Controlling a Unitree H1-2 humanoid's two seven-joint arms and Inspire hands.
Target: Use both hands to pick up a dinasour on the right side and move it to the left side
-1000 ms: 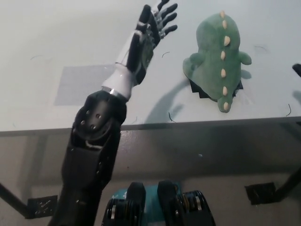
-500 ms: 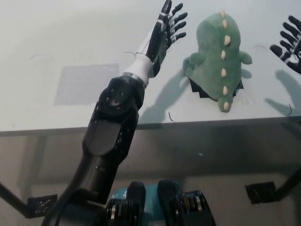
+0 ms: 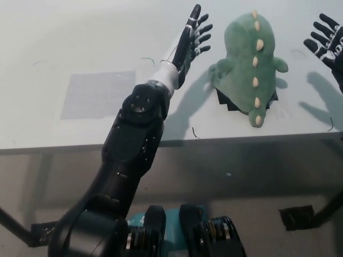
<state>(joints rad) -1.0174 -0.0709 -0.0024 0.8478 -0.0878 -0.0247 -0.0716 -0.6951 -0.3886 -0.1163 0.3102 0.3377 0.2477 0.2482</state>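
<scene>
a plush green dinosaur (image 3: 251, 63) lies flat on the pale, smooth desk (image 3: 80, 48), toward its right side. it is soft and rounded, fuzzy like fleece, with a row of cream cone-shaped spikes running down the middle of its back to a tapered tail near the desk's front edge. stubby limbs stick out on either side. under its lower half a black patch with jagged edges (image 3: 228, 103) shows on the desk top.

the left hand (image 3: 191, 38) is stretched out above the desk just to the left of the dinosaur, near it but not touching, fingers spread apart and holding nothing. its shell is glossy white with dark segmented fingers, and behind it the forearm swells into a bulky, matte black casing with round bolt heads.

the right hand (image 3: 327, 38) comes in at the far right edge, black with pale markings on the palm, fingers fanned wide and empty, apart from the dinosaur's right flank.

a faint grey rectangle (image 3: 96, 94), flat like tape or paper, marks the left part of the desk. both hands throw soft shadows on the surface.
</scene>
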